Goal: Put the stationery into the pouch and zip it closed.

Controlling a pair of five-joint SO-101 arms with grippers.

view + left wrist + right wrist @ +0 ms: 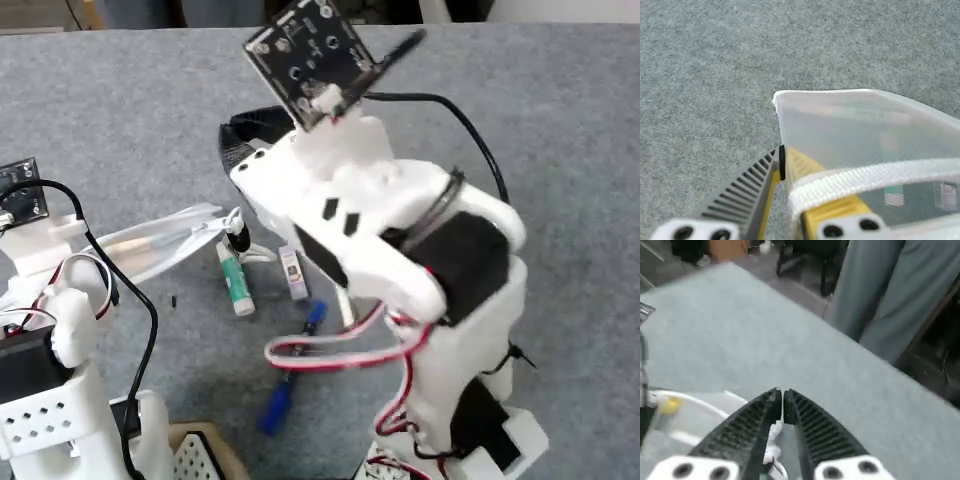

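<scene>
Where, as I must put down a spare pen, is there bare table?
Bare grey table beyond the clear plastic pouch, and a wide strip right of the white right arm. Crowded near the front: a green-and-white glue stick, a small white block and a blue pen lie close together left of that arm.

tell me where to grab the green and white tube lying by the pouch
Take the tube across its middle, coming straight down from above. It lies flat on the table, long and narrow, with bare surface along both long sides, so fingers could likely straddle its width there.
</scene>
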